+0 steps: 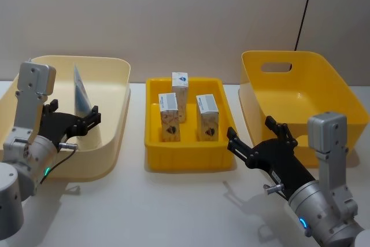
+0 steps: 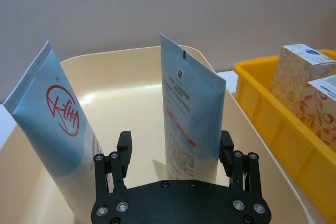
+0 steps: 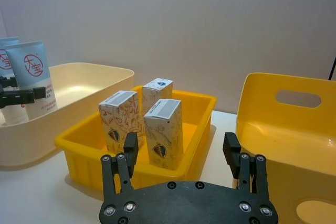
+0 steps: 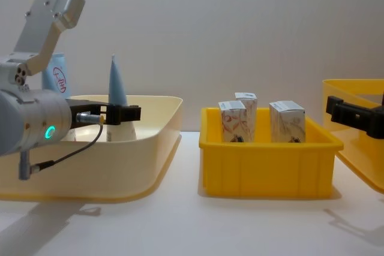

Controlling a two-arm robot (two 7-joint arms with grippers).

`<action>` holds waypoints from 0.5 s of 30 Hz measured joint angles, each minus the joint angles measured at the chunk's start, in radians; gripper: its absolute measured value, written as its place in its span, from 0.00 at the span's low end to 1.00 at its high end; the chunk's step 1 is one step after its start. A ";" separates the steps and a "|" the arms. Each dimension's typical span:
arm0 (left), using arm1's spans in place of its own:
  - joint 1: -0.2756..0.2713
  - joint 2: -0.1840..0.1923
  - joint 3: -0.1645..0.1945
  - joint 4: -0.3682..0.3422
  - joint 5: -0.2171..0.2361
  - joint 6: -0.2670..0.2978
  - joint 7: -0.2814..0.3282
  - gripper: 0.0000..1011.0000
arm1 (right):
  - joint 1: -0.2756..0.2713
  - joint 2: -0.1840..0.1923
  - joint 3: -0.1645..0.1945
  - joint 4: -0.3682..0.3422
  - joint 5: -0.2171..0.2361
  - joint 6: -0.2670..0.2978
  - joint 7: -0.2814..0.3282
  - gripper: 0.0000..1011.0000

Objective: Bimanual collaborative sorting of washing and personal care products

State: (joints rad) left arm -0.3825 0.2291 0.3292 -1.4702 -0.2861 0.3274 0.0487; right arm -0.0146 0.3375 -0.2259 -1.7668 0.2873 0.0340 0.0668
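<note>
Where the left gripper hangs: inside the cream bin, fingers spread wide, nothing pinched.
Squeeze tube: pale blue, upright in the cream bin, standing between the left gripper's fingers and closer to one of them; contact unclear.
Second tube: same bin, red logo, just beside the gripper.
Cartons: three, white with reddish swirls, upright in the small yellow tray at mid-table.
Right gripper: low over the table, near the tray's right front corner, fingers apart, empty.
Large yellow bin: right of the tray.
</note>
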 joint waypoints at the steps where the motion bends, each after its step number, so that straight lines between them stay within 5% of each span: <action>1: -0.006 -0.006 -0.002 0.011 0.000 0.000 0.000 0.99 | 0.000 0.000 0.000 0.000 0.000 0.000 0.000 1.00; 15: -0.046 -0.053 -0.032 0.079 -0.034 -0.007 -0.022 0.99 | 0.000 0.000 0.000 0.000 0.000 0.000 0.000 1.00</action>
State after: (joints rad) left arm -0.4288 0.1758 0.2972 -1.3914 -0.3199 0.3202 0.0265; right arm -0.0146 0.3375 -0.2259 -1.7668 0.2873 0.0340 0.0668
